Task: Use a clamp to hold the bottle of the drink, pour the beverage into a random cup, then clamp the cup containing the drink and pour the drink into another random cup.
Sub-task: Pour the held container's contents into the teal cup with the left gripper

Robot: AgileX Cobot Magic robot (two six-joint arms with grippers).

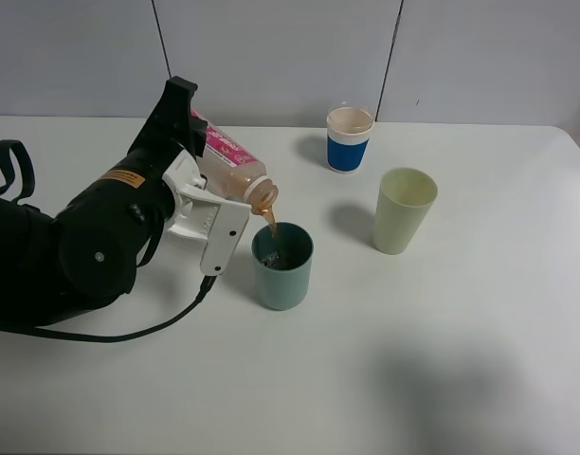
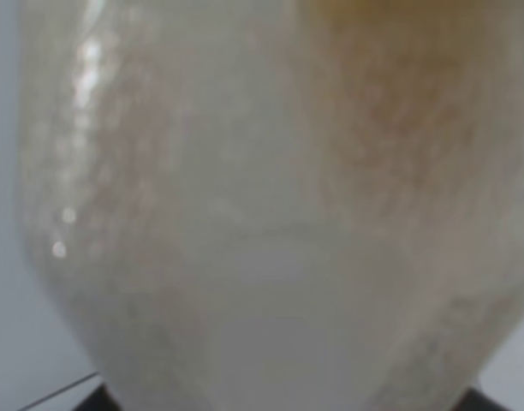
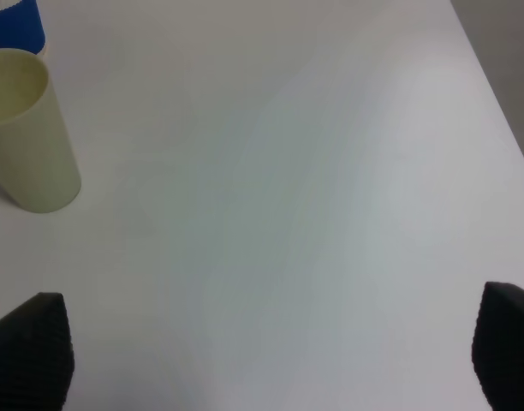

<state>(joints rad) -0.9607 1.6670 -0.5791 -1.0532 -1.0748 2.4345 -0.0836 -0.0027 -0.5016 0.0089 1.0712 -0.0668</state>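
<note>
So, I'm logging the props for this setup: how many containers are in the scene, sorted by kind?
Cups: 3 (teal cup, pale yellow-green cup, blue-banded white cup)
Bottles: 1 (bottle, tilted over the teal cup)
Total: 4

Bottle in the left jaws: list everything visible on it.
The small clear squarish plastic bottle has a pink-and-white label on its upper face and no cap. The left gripper's jaws are shut on its body, holding it off the white table, tilted neck-down. Reddish-brown beverage part-fills it and streams from the wide neck into the teal plastic tumbler just below. Whether neck touches rim is unclear.
</note>
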